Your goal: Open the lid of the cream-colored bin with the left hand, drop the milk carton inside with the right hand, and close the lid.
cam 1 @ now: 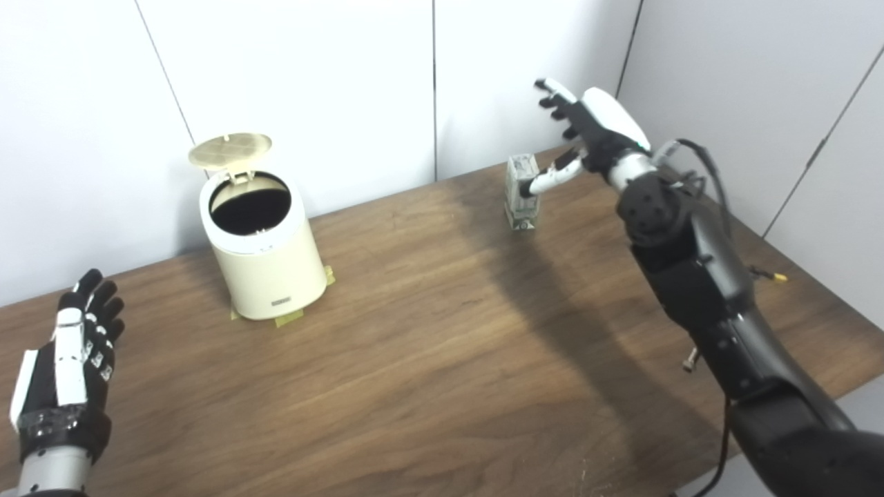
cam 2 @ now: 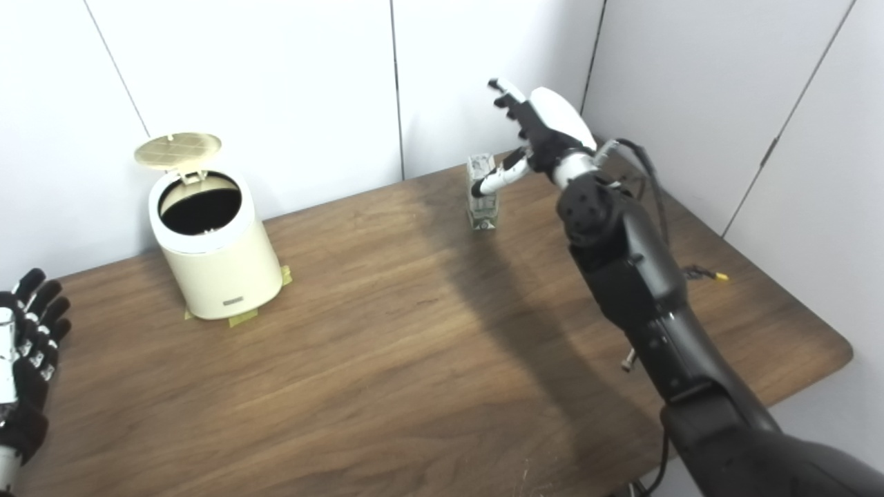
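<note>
Cream-colored bin (cam 1: 266, 255) sits upper left of the frame on the wooden table (cam 1: 442, 359), near the back wall. Its lid (cam 1: 230, 150) is flipped up and back on the hinge, tilted behind the opening; the inside looks dark and I can't see any contents. Bits of yellowish tape (cam 1: 289, 318) stick out from under the base.

Milk carton (cam 1: 521, 193) stands upright at upper centre-right, near the table's back edge, well apart from the bin.

Right hand (cam 1: 587, 131) is just right of the carton, raised above the tabletop, fingers spread wide and holding nothing. The thumb (cam 1: 549, 181) reaches down across the carton's upper front; it seems to touch or nearly touch, can't tell which from here. The other fingers (cam 1: 556, 88) sit higher than the carton top, not wrapped round it. The right arm runs in from the lower right corner.

Left hand (cam 1: 69, 366) is at the lower left edge of the frame, thumb side facing up, fingers extended and slightly apart, nothing in it. It is held well above the table's near left corner, well clear of the bin.
</note>
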Robot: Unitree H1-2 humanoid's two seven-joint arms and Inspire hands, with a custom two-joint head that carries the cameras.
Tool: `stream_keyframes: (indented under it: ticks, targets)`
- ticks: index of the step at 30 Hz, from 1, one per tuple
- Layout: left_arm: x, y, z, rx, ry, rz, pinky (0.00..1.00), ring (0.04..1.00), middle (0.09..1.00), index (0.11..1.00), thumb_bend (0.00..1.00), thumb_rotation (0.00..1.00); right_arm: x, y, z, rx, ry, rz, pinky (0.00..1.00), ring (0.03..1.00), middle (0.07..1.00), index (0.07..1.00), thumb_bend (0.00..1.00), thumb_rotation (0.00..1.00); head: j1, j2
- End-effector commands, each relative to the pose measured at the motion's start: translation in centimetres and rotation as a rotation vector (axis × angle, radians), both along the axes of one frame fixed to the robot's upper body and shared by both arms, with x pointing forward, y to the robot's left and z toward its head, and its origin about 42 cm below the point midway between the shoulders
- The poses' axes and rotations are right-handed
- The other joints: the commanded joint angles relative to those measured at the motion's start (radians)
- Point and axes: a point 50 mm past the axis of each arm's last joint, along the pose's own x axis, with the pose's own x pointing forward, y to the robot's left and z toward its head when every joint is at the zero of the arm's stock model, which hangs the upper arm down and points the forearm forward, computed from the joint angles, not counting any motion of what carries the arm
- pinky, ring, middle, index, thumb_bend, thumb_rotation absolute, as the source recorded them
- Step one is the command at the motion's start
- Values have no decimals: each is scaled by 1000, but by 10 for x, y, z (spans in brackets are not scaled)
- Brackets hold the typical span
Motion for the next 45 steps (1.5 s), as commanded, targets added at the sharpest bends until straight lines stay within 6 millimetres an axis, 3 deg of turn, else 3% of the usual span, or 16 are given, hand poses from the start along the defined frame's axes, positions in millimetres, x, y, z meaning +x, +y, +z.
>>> stream_keyframes:
  ticks: [1, 7, 18, 24, 33, 45]
  targets:
    - [4, -2, 20, 17, -71, -23, 998, 977, 973, 986, 396, 1000, 13, -7, 34, -70, -77, -15, 734, 880, 910, 931, 954, 67, 1, 1]
    - [2, -10, 21, 28, -70, -43, 995, 957, 953, 964, 418, 1000, 44, -16, 21, -98, 37, -50, 755, 893, 904, 911, 973, 46, 7, 2]
    - [2, -22, 27, -18, -55, -43, 1000, 974, 958, 973, 377, 1000, 67, -16, 14, -134, 89, -70, 707, 886, 903, 892, 999, 48, 13, 3]
    - [0, -22, 23, 12, -46, -54, 1000, 975, 958, 979, 343, 1000, 71, -16, 9, -120, 89, -58, 701, 879, 900, 873, 979, 54, 17, 4]
    - [0, -23, 21, 25, -43, -63, 1000, 978, 956, 970, 317, 1000, 71, -16, 3, -106, 60, -39, 677, 771, 821, 829, 944, 1, 19, 5]
    - [-1, -22, 18, 65, -44, -82, 1000, 976, 957, 975, 295, 1000, 74, -18, -10, -134, 61, -22, 617, 693, 748, 740, 942, 17, 28, 11]
